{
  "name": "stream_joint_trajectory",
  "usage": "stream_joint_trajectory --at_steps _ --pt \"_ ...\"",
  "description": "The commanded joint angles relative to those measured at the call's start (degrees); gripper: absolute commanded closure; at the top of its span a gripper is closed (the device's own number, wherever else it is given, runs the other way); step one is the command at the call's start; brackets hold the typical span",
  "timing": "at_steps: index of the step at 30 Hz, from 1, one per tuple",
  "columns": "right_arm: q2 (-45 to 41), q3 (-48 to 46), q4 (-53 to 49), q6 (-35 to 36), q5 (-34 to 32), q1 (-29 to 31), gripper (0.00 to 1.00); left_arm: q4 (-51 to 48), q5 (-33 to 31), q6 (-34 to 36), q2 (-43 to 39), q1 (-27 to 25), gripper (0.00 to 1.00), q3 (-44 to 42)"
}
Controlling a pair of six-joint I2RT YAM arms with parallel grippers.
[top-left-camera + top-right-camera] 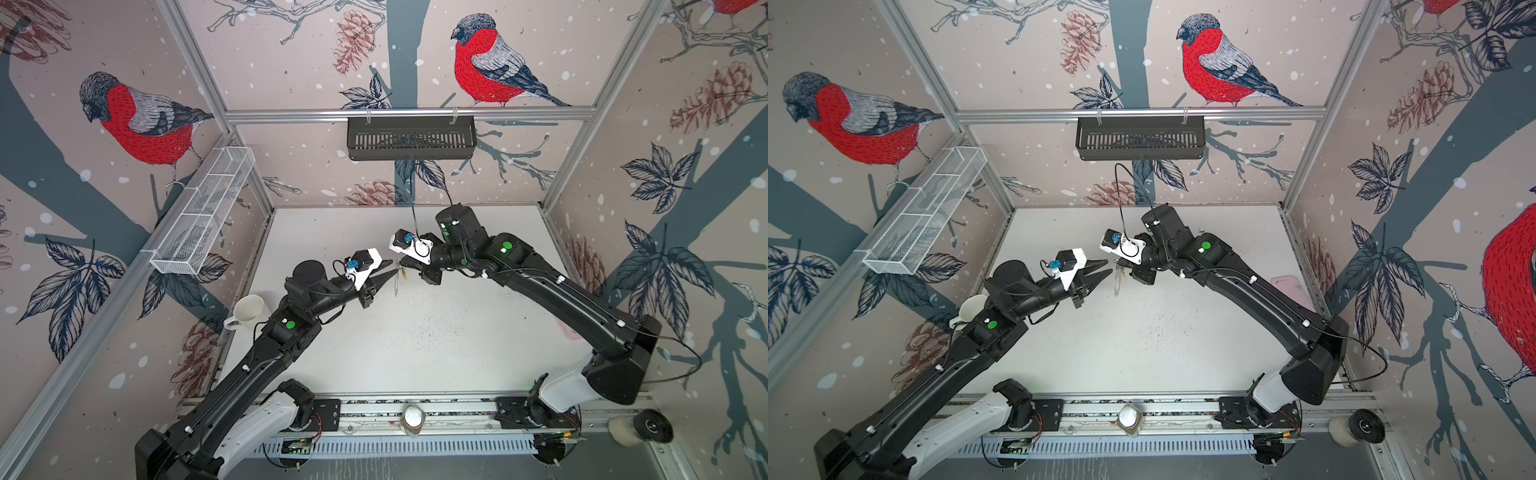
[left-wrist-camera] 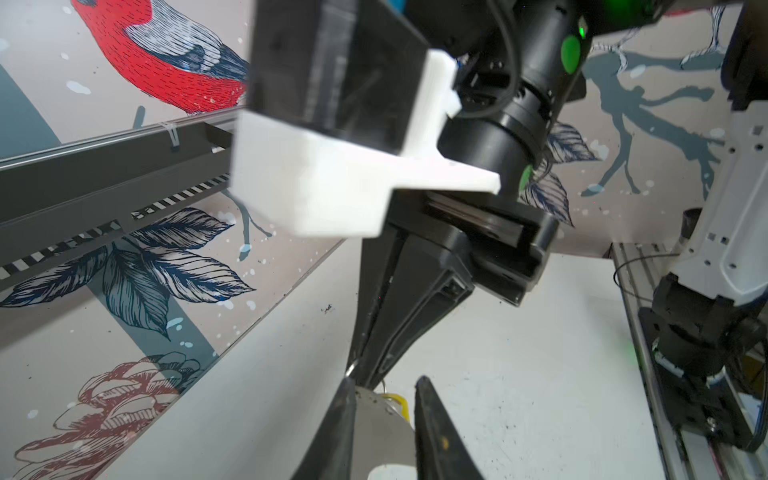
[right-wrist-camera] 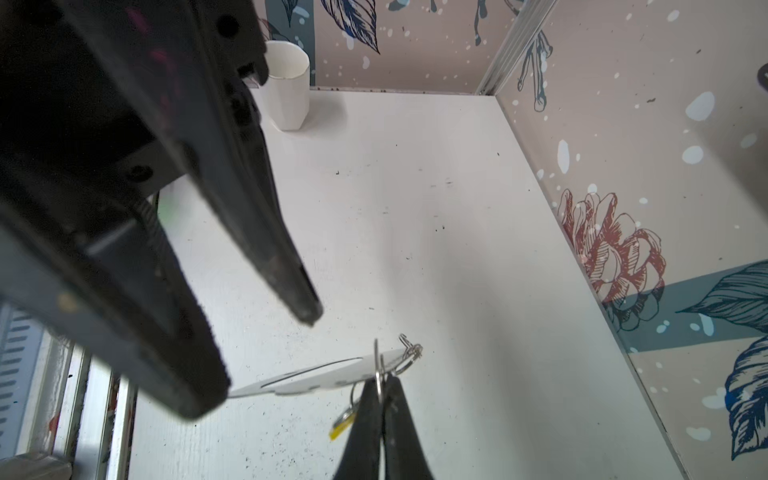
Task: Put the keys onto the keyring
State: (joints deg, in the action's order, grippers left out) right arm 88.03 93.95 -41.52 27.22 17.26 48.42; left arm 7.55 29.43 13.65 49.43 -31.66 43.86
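My right gripper (image 3: 382, 382) is shut on a metal ring at the edge of the keyring (image 3: 324, 372), a thin grey plate held in the air above the table. The keys (image 3: 341, 426), with their yellow tag, dangle from a small ring just beside those fingertips. Whether that ring passes through the plate I cannot tell. My left gripper (image 2: 385, 380) is open, a finger on either side of the plate (image 2: 382, 424) with the yellow tag (image 2: 399, 401) just past it. In both top views the two grippers (image 1: 391, 267) (image 1: 1120, 262) meet tip to tip mid-table, the plate (image 1: 397, 284) hanging edge-on.
A white mug (image 1: 247, 311) stands at the table's left edge beside the left arm. A black basket (image 1: 411, 137) hangs on the back wall and a white wire basket (image 1: 203, 212) on the left wall. A pink object (image 1: 1291, 289) lies by the right wall.
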Motion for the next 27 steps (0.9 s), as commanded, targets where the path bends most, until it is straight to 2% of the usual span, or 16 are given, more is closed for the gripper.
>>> stream_joint_trajectory --at_steps 1,8,12,19,24,27 --pt "0.61 2.26 -7.02 1.25 -3.2 0.66 1.0 -2.14 -1.65 3.63 -0.36 -0.23 0.73 0.51" --pt "-2.03 0.96 -5.5 2.02 0.69 0.95 1.0 -2.13 0.54 4.99 0.54 -0.24 0.71 1.39" --pt "-3.0 0.4 -4.86 2.57 2.75 0.93 1.0 -0.57 5.16 5.6 1.35 -0.21 0.71 1.2" --pt "-3.13 -0.35 -4.19 2.66 3.75 0.97 1.0 1.29 11.59 5.42 4.11 -0.25 0.78 2.26" --pt "-3.3 -0.59 -3.76 2.84 4.47 1.05 1.0 1.88 13.26 5.36 5.7 -0.11 0.78 2.88" --pt "-3.66 -0.77 -3.46 2.92 4.87 0.92 1.0 1.63 13.63 5.51 6.45 -0.17 0.82 3.15"
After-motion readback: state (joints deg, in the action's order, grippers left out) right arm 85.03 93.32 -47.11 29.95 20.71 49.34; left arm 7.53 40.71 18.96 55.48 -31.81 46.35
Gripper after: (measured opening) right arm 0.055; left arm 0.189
